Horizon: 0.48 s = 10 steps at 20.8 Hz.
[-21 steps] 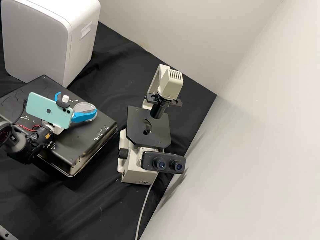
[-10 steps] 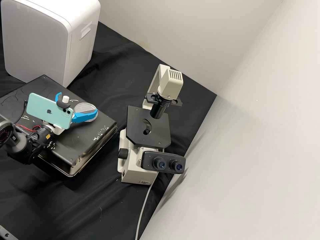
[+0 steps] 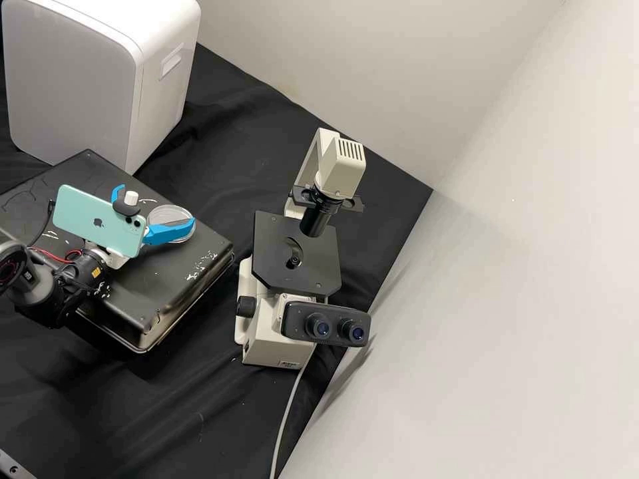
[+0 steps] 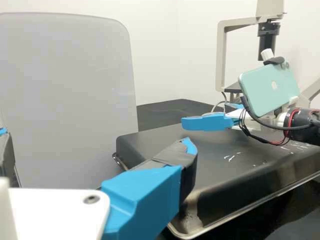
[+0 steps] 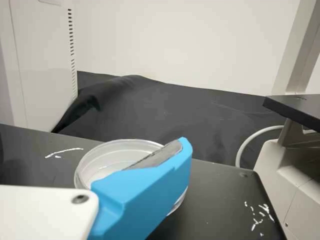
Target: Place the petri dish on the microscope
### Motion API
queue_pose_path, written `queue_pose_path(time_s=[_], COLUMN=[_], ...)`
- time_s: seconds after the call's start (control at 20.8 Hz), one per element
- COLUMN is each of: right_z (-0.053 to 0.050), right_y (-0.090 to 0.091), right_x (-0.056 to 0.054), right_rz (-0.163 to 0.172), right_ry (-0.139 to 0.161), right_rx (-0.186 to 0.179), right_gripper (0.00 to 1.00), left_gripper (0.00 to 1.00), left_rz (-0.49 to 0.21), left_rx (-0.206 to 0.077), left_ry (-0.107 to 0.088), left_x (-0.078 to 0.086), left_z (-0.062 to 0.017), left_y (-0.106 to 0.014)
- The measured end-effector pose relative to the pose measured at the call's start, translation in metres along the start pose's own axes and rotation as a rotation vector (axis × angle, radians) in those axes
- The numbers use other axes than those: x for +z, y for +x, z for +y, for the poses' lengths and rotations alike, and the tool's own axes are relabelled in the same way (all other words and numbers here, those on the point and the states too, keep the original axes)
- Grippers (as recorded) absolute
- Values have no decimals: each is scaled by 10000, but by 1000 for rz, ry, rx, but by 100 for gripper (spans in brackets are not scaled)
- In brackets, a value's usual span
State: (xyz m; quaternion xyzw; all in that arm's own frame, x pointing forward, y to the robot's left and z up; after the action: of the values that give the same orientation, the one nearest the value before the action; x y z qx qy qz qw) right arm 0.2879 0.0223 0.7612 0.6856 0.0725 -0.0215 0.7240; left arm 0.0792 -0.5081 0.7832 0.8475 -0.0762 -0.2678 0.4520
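Clear round plastic petri dish (image 3: 174,214) rests on the black metal tray (image 3: 166,273), near its corner toward the beige microscope (image 3: 276,332). The right gripper (image 3: 153,209) straddles it, fingers apart. The left gripper (image 4: 95,145), also spread, hovers at the tray's opposite edge.

Beige microscope (image 3: 269,342), white-flecked black tray (image 3: 160,286)

Near rim of petri dish (image 5: 107,159) behind blue finger (image 5: 155,176)
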Motion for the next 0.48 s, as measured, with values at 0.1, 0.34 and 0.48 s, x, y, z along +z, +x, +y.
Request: queue_pose_path(time_s=[0.1,0.34,0.48], right_z=[7,13,22], right_y=[0,0,0], right_x=[8,14,15], right_rz=[-8,-16,-16], right_ry=[5,9,12], right_rx=[8,14,25], right_gripper=[0,0,0], left_gripper=[100,100,100], left_rz=[0,0,0], left_rx=[0,0,0], left_ry=[0,0,0], left_x=[0,0,0], left_z=[0,0,0], left_y=[0,0,0])
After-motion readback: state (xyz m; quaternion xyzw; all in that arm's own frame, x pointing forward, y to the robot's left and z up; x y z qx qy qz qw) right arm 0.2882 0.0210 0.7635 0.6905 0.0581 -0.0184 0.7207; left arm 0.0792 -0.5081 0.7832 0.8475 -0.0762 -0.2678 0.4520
